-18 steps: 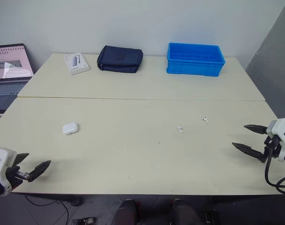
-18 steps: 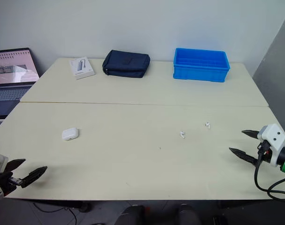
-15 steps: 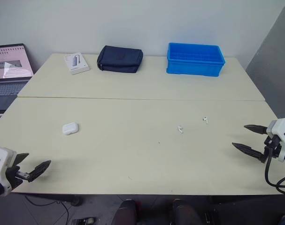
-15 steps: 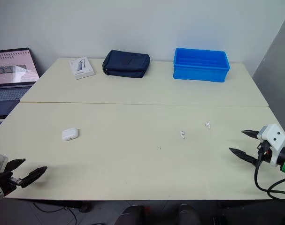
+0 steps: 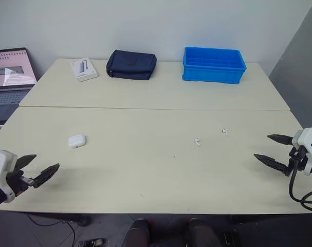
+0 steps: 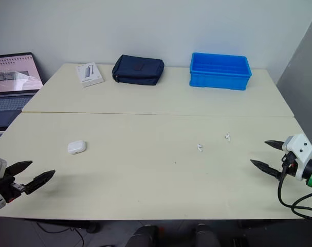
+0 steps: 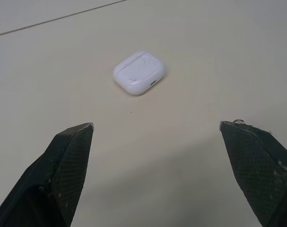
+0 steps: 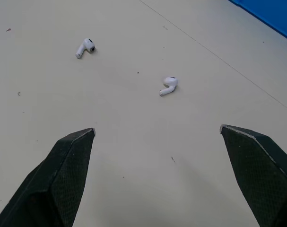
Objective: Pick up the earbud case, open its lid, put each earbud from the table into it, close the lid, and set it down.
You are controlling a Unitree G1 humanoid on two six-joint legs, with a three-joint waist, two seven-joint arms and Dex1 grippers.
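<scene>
The white earbud case (image 5: 77, 140) lies shut on the left part of the cream table (image 5: 145, 170); the left wrist view has the earbud case (image 7: 139, 73) ahead of my open fingers. My left gripper (image 5: 38, 169) hovers open near the front left edge, short of the case. Two white earbuds lie right of centre: one earbud (image 5: 197, 141) and the other earbud (image 5: 224, 131); the right wrist view shows both, one earbud (image 8: 85, 48) and the other (image 8: 168, 85). My right gripper (image 5: 270, 150) stands open at the right edge, apart from them.
At the back of the table stand a blue bin (image 5: 213, 65), a dark blue pouch (image 5: 131, 65) and a small white box (image 5: 84, 69). A laptop (image 5: 11, 77) sits off the table's left side.
My left gripper has moved a little forward and up over the table's front edge, toward the case. The right gripper has barely shifted.
</scene>
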